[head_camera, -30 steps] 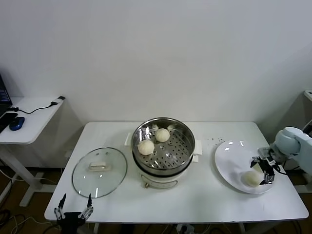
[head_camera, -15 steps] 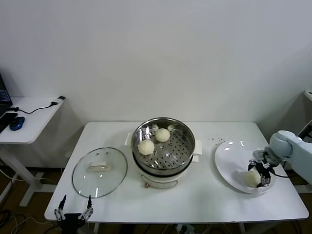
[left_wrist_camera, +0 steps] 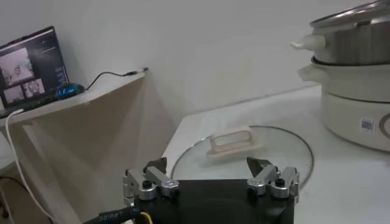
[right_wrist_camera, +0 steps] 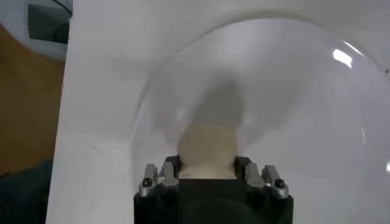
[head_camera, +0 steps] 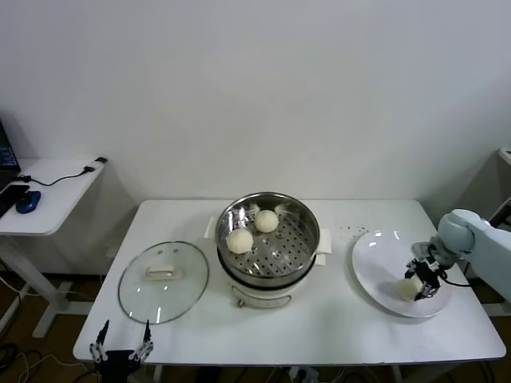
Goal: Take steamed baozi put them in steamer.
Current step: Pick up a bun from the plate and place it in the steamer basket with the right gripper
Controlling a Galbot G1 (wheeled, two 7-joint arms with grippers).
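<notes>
The steel steamer (head_camera: 306, 221) stands mid-table with two cream baozi in its perforated tray, one at the front left (head_camera: 239, 240) and one behind it (head_camera: 266, 220). A third baozi (head_camera: 409, 289) lies on the white plate (head_camera: 375, 259) at the right. My right gripper (head_camera: 418, 281) is shut on this baozi; in the right wrist view its fingers (right_wrist_camera: 170, 168) press both sides of the baozi (right_wrist_camera: 206, 149) over the plate (right_wrist_camera: 304, 122). I see no fourth baozi. My left gripper (head_camera: 120, 349) is open and empty at the table's front left edge.
The round glass lid (head_camera: 164, 281) with a white handle lies flat to the left of the steamer; it shows in the left wrist view (left_wrist_camera: 286, 155) with the steamer's side (left_wrist_camera: 359, 79) beyond. A side desk (head_camera: 48, 195) with a laptop stands further left.
My right gripper has moved slightly down and closed its fingers on the baozi. The left arm has not moved.
</notes>
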